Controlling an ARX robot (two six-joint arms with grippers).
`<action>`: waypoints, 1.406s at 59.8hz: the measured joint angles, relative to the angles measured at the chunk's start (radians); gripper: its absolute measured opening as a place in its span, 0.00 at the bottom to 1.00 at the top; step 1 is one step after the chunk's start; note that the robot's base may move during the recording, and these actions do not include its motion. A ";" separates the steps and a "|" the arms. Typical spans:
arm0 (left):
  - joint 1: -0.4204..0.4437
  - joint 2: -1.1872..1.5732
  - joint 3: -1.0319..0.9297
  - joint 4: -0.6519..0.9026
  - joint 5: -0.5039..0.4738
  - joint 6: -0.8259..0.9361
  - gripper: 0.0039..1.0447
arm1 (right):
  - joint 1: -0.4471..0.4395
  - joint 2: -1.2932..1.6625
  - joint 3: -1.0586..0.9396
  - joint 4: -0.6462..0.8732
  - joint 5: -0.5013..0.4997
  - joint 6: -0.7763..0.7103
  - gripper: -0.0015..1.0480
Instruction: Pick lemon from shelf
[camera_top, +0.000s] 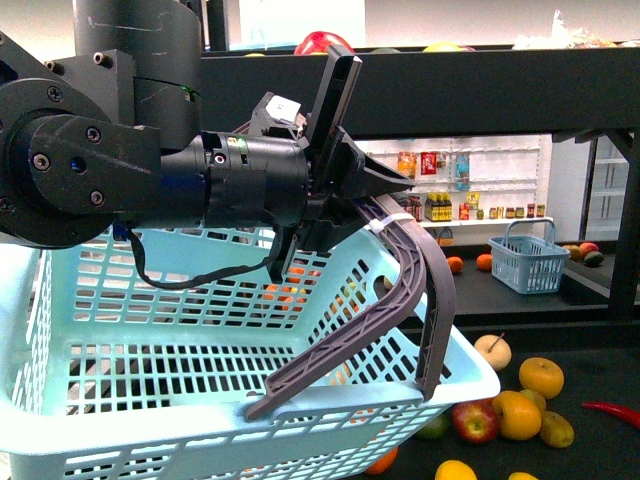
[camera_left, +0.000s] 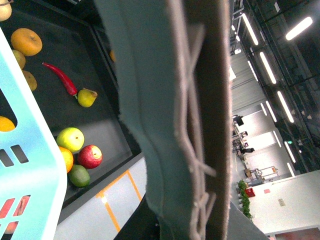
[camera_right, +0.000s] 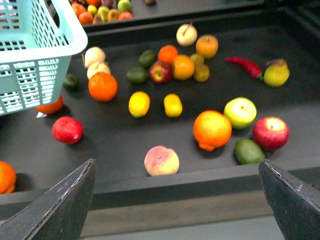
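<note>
Through the right wrist camera you can count two lemons, six oranges (one of them half hidden and one cut off by the edge), one yellow-orange fruit, three red apples, four dark green fruits, three pale round fruits and two small olive-yellow fruits. You also have one each of peach, red chili, pear and yellow-green apple. Your front camera gives you two baskets: one teal basket and one small blue basket.
</note>
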 joint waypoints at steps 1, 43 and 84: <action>0.000 0.000 0.000 0.000 0.000 0.000 0.08 | -0.021 0.066 0.014 0.041 -0.018 0.000 0.93; 0.000 0.002 0.000 0.000 0.000 0.003 0.08 | -0.019 1.820 1.099 0.263 -0.047 -0.193 0.93; 0.000 0.003 0.000 0.000 0.000 0.003 0.08 | 0.040 2.415 1.969 -0.015 0.019 -0.271 0.93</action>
